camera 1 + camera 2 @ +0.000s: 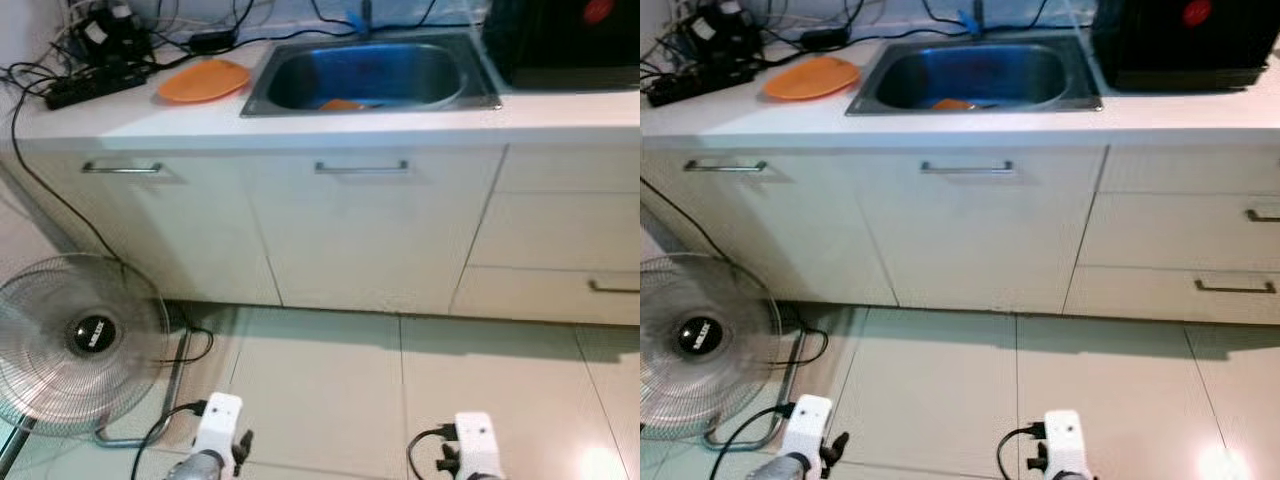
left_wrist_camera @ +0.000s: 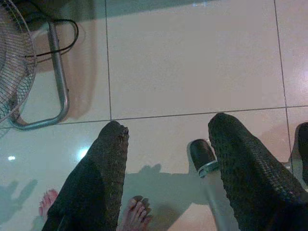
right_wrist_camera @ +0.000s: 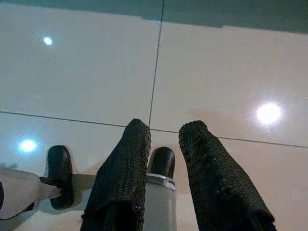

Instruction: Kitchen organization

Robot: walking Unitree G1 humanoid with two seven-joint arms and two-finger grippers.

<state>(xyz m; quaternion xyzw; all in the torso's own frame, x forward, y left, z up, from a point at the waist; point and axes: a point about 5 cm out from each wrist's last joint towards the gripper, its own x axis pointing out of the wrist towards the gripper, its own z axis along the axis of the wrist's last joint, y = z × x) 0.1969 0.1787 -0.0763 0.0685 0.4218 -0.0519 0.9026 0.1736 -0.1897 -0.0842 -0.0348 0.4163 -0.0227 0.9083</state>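
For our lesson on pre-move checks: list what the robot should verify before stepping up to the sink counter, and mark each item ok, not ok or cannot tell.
1. Left end effector open, holding nothing: ok.
2. Right end effector open, holding nothing: ok.
3. Floor tiles straight ahead free: ok.
4. Standing fan and its cable away from the left side: not ok, close.
5. Orange plate resting flat on the counter: ok.
6. Contents of the sink: cannot tell, one orange item partly visible.
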